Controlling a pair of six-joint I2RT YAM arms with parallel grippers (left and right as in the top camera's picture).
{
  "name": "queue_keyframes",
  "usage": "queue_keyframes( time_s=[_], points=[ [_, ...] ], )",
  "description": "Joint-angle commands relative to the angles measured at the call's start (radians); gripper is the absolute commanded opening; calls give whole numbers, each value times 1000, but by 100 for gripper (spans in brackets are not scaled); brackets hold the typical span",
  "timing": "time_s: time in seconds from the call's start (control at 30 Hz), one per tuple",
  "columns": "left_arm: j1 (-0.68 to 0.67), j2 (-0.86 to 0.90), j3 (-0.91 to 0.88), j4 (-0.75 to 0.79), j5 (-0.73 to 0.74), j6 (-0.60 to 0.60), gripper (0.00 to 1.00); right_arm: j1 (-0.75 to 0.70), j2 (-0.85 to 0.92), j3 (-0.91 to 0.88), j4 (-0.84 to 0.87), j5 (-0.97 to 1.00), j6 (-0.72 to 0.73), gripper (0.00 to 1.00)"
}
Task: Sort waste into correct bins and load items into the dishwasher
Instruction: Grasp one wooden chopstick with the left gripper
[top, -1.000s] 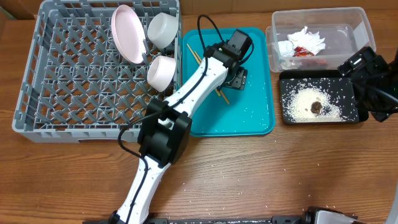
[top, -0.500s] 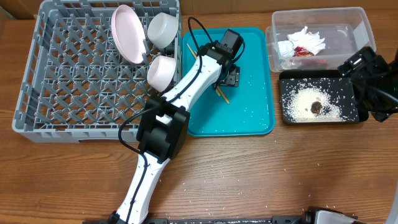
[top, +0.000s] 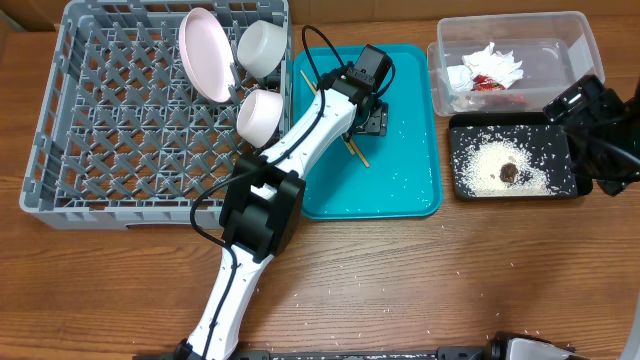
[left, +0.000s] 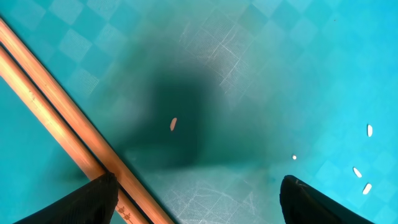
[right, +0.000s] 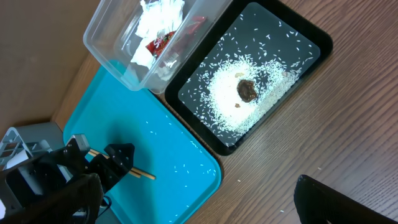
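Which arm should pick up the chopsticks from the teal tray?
Left. Its pincer hangs open over the teal tray, with the chopsticks right by one finger. The right arm sits off beyond the black tray, away from them.

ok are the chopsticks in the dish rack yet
No, the chopsticks lie flat on the teal tray, just under the open left end effector.
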Motion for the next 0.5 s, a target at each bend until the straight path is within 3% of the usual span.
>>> queue_keyframes(
  time_s=[0.0,0.3,0.37,0.47],
  points=[
    [-2,24,-19,5,6,-19,83,-4,-7,13,2,9,5,100],
    [-1,24,-82,11,14,-81,84,-4,-7,13,2,9,5,100],
    [-1,24,-82,3,14,-81,79,-4,-7,13,2,8,5,100],
    [-1,24,-82,-3,13,-81,54,-4,-7,13,2,9,5,100]
  ],
)
